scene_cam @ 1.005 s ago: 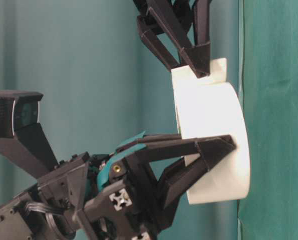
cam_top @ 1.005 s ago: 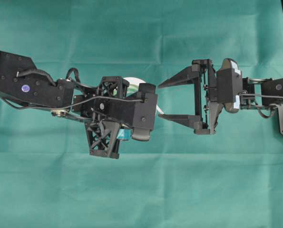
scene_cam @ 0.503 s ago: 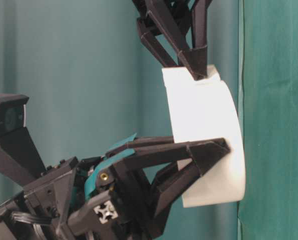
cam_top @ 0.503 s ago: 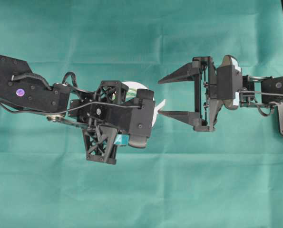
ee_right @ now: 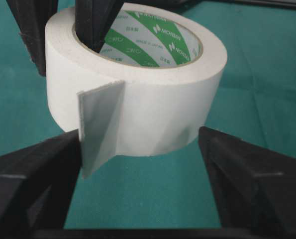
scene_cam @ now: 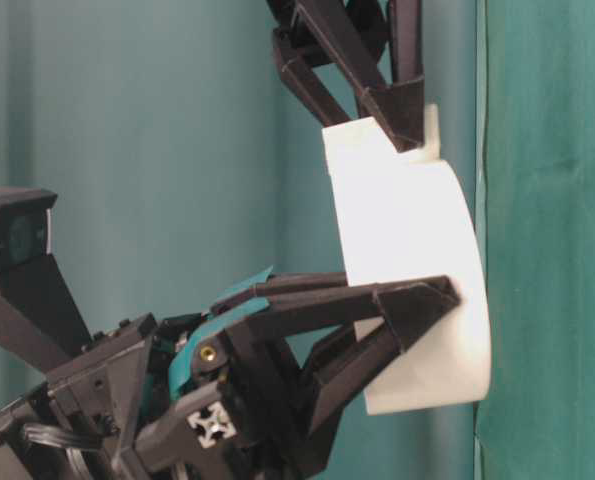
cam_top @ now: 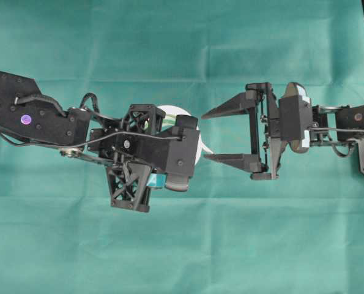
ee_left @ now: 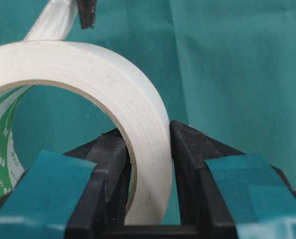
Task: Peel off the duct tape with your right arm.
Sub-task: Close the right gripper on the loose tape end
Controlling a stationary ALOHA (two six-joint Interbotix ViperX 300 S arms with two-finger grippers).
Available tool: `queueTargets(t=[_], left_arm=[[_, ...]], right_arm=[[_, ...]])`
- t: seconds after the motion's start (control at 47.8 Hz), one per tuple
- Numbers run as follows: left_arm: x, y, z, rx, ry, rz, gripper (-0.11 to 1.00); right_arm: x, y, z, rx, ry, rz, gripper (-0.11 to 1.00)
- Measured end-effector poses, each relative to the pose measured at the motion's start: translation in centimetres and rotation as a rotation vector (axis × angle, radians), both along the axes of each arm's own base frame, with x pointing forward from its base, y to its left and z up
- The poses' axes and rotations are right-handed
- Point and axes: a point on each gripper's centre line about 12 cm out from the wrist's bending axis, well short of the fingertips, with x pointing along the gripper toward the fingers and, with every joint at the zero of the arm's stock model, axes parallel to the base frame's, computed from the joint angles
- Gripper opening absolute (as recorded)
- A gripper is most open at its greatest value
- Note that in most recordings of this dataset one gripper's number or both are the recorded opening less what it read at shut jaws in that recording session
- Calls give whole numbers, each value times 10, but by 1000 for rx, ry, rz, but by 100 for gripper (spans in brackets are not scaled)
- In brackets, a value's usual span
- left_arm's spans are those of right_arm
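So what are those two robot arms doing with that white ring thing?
That is a roll of duct tape. The left gripper pinches the roll's wall, one finger inside the ring and one outside, and holds it above the green cloth. The right gripper sits with its two fingers on either side of the loose strip end that sticks out from the roll. It has not clamped the strip yet, so no peeling has begun.

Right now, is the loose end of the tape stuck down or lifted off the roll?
Lifted. The loose end stands out from the duct tape like a flap, between the right gripper fingers, which have not closed on it.
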Motion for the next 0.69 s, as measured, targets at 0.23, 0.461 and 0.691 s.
queueTargets(t=[0.23, 0.461, 0.691], left_arm=[[0, -1, -1, 0, 3, -2, 21], [0, 0, -1, 1, 1, 1, 21], [-2, 0, -6, 3, 15, -2, 21]], right_arm=[[1, 1, -3, -1, 8, 3, 12], [2, 0, -2, 0, 6, 1, 10], [2, 3, -3, 15, 8, 7, 10]])
